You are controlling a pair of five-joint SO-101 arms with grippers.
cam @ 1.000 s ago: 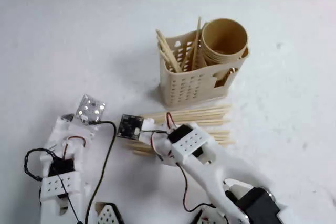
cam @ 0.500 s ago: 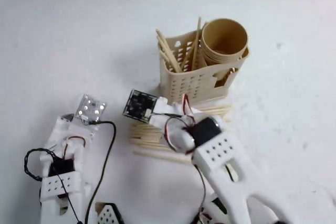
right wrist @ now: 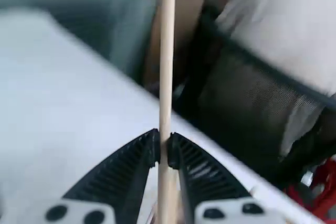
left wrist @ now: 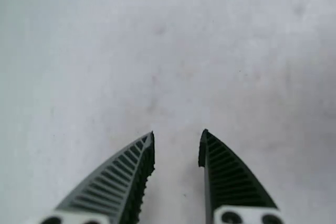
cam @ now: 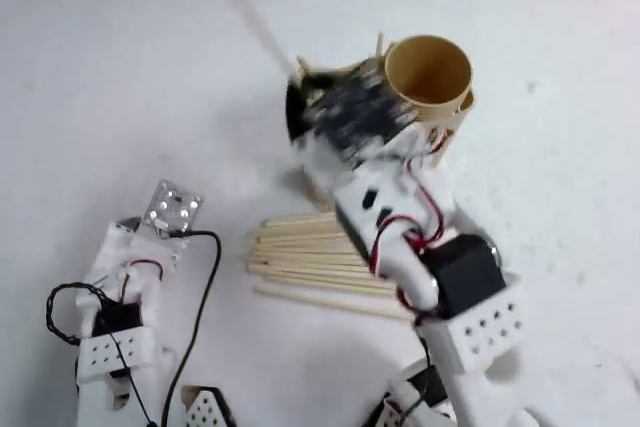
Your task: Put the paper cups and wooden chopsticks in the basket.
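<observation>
Wooden sticks now, by the look of it. Grips a single chopstick in the right hand, ribbed jaws clamped tight on the shaft and the long end running well out beyond the fingertips. Hovers, as a blur in the high view, over the slotted basket, just beside the paper cups stacked in its other compartment. Hard to tell through the blur how high above the rim.

Judged as the carry-and-drop step for one stick: cups apparently done, and a pile of chopsticks waiting on the counter behind the wrist.

Calls next for tipping the stick steep, lining one end up with the open compartment under the hand, and letting go only once that end sits inside the rim.

Little room there: a few stick tips already poking up around the hand, the cup rim close alongside, the basket wall just beneath. Risks knocking the cups or tipping the basket with a sideways swing. Plenty of bare counter on the side of the hand away from the cups.

Nothing in the left hand: jaws parted, low over bare counter, well apart from basket and pile.
</observation>
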